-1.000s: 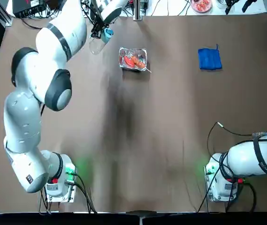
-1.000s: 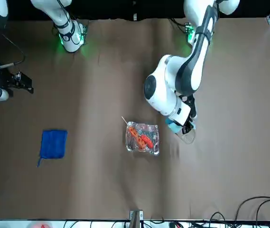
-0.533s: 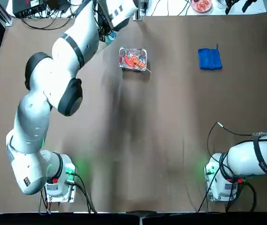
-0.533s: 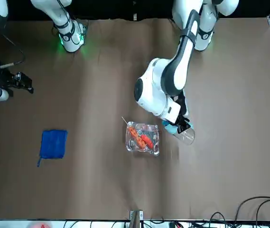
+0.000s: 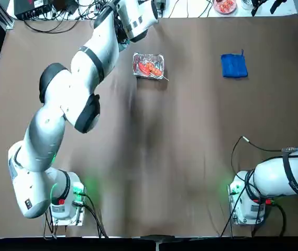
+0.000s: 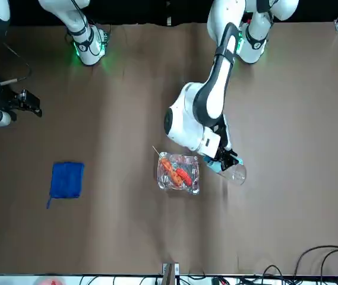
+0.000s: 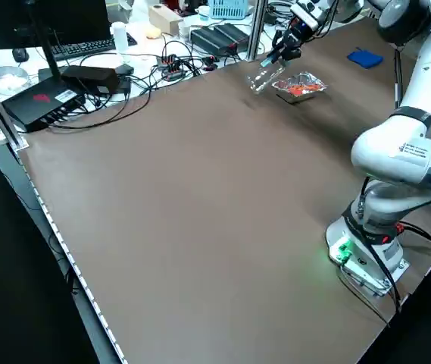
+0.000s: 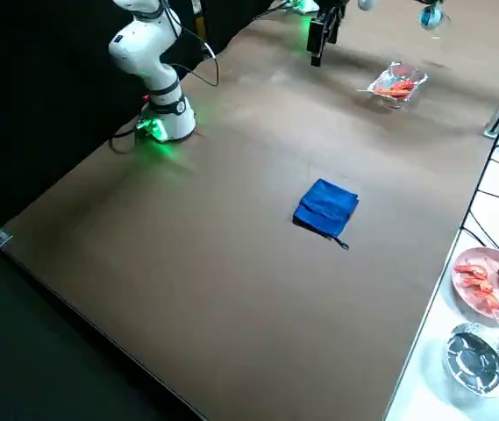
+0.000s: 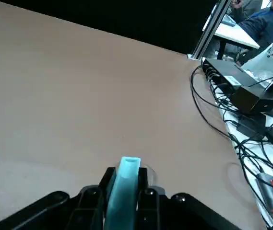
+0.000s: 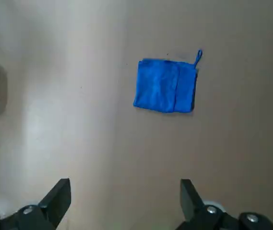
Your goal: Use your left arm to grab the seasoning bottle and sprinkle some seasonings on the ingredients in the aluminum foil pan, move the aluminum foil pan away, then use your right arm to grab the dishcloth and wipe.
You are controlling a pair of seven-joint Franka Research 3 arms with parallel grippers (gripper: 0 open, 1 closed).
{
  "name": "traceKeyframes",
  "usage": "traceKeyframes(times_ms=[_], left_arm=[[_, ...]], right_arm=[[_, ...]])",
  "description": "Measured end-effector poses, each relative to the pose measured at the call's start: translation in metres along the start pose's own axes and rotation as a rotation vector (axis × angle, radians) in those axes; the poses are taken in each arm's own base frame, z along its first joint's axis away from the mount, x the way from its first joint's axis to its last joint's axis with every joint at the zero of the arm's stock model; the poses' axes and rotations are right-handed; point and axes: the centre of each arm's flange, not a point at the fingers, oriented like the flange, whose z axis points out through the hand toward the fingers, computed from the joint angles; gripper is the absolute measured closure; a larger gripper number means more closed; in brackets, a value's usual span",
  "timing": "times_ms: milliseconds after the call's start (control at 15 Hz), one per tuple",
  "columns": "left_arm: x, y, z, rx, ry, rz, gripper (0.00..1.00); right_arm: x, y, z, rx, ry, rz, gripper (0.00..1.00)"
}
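1. Top view: I have the left arm (image 5: 86, 68) stretched to the far edge of the table, its wrist just beside the pan (image 5: 149, 65). The wrist hides the bottle here. The cloth (image 5: 234, 66) lies well apart to the right, and the right arm (image 5: 279, 180) sits parked near its base.

2. Front view: the left gripper (image 6: 223, 160) holds the bottle (image 6: 229, 170) by its blue-capped end, the clear body tilted out and away from the pan (image 6: 179, 173). The bottle is beside the pan, not over the food (image 6: 176, 172). The right gripper (image 6: 29, 102) hangs at the side, away from the cloth (image 6: 66, 179).

3. Left side view: the bottle (image 7: 263, 77) is clear of the table, tilted, next to the pan (image 7: 298, 85).

4. Right side view: the cloth (image 8: 326, 208) lies flat and untouched; the pan (image 8: 397, 85) is near the far edge.

5. Left wrist view: the jaws are closed narrow on the bottle's cap (image 9: 124, 189).

6. Right wrist view: the fingers (image 10: 54, 199) stand wide apart with nothing between them, looking down at the cloth (image 10: 165, 86).

7. I judge I am in the sprinkling step, grasp done. Next I need to bring the bottle over the food, cap downward, and shake it.
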Motion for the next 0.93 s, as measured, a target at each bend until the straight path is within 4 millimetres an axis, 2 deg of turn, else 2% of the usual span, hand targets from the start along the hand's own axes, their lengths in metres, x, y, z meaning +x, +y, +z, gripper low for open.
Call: traceKeyframes(times_ms=[600,933], left_arm=[[-0.007,-0.014,0.006,0.050,0.081,-0.039,0.77],[-0.010,-0.016,-0.011,0.040,0.037,-0.042,0.77]], right_arm=[[0.000,0.000,0.000,0.000,0.000,0.000,0.00],[0.000,0.000,0.000,0.000,0.000,0.000,0.00]])
